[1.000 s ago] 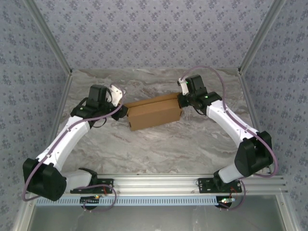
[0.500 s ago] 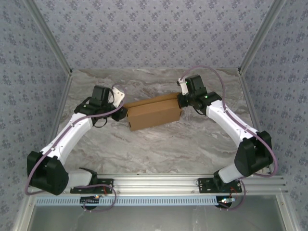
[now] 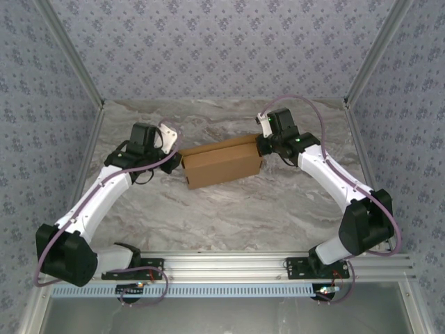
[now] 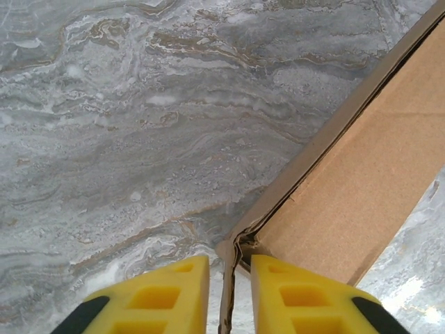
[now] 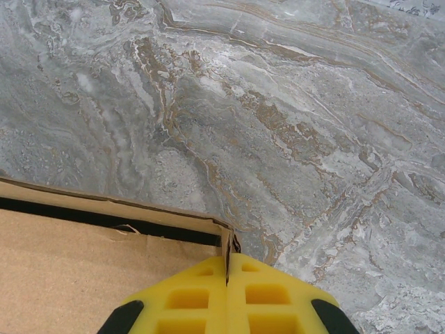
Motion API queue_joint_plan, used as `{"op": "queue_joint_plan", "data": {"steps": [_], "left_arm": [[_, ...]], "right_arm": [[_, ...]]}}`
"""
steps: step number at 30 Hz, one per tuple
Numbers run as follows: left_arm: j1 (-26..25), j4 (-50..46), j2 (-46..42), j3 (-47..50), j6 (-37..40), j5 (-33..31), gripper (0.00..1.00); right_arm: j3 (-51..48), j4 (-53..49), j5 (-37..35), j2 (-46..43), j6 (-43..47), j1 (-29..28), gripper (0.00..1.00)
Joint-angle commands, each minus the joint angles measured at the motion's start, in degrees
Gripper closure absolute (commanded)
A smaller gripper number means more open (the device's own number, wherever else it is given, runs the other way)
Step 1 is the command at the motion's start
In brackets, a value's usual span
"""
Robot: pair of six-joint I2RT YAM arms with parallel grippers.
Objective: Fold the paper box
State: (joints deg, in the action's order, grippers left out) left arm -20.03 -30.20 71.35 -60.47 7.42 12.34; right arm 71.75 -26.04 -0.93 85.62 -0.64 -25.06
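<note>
The paper box (image 3: 222, 163), plain tan cardboard folded into a shallow box with its lid down, lies at mid-table. My left gripper (image 3: 178, 158) is at its left end. In the left wrist view the yellow fingers (image 4: 170, 289) straddle the thin upright end wall of the box (image 4: 361, 202), and a narrow gap shows on each side, so the left gripper (image 4: 229, 263) is still open. My right gripper (image 3: 261, 145) is at the box's right end. Close up, the right gripper (image 5: 227, 259) is shut on the end wall at the corner of the box (image 5: 83, 257).
The box rests on a grey marble tabletop (image 3: 229, 209). Patterned walls with aluminium posts (image 3: 365, 62) close in the back and sides. An aluminium rail (image 3: 229, 263) carrying both arm bases runs along the near edge.
The left gripper's jaws have narrowed around the box's left end wall, and the left arm has shifted slightly. The right gripper and the box have not moved.
</note>
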Motion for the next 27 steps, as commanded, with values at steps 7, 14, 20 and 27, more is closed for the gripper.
{"op": "queue_joint_plan", "data": {"steps": [7, 14, 20, 27], "left_arm": [[-0.2, -0.4, 0.7, -0.6, -0.4, -0.2, 0.91], [-0.3, -0.4, 1.4, -2.0, -7.8, -0.9, 1.0], [-1.6, -3.2, 3.8, -5.7, -20.6, -2.6, 1.0], [-3.3, -3.0, 5.5, -7.2, -27.1, -2.8, 1.0]], "right_arm": [[1.1, -4.0, -0.1, 1.6, -0.7, -0.7, 1.0], [1.1, -4.3, -0.7, 1.6, -4.5, -1.2, 1.0], [2.0, -5.2, -1.2, 1.7, -8.4, -1.8, 1.0], [2.2, -5.8, -1.8, 2.7, -9.5, -2.4, 1.0]]}}
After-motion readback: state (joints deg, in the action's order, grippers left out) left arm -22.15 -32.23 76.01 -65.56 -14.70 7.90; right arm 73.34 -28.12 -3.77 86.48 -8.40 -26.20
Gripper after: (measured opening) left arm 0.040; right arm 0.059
